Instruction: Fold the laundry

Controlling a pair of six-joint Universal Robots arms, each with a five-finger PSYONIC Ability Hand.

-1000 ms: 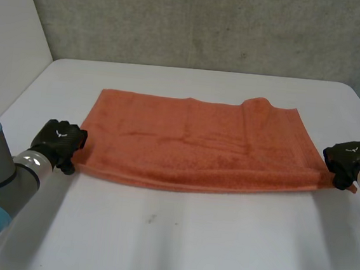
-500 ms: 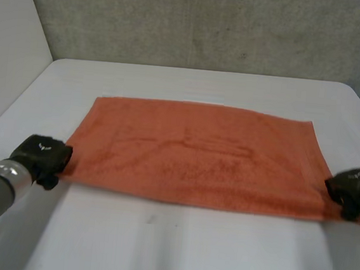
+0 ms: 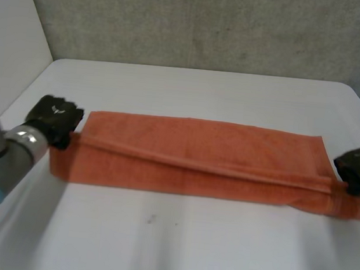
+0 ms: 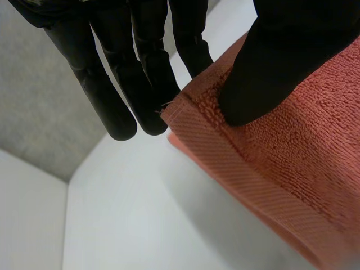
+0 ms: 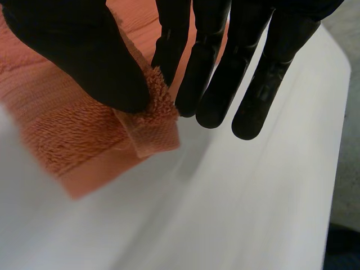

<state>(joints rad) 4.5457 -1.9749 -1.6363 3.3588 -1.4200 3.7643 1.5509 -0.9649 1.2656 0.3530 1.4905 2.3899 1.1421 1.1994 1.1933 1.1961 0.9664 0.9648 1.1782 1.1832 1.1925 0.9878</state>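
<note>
1. Orange terry-cloth towel lies on the flat white table, drawn out as a long band from one hand to the other, with a second layer over part of it.
2. It looks soft, limp and light. It will probably sag wherever it is unsupported, though its nubby pile should not slip easily. The hemmed corners, where the woven border is firmer, seem the best places to hold.
3. The left hand grasps one end corner, the thumb pressing the hem against the fingers behind it.
4. The right hand grasps the opposite end corner the same way, with a tuft of cloth nipped between thumb and fingers.
5. Half a second ago the towel was spread broad, with both hands at its near corners. Since then both hands have carried those corners away from the robot and over the cloth. The band is now narrower, and the carried hem runs as a ridge from hand to hand, short of the far edge.
</note>
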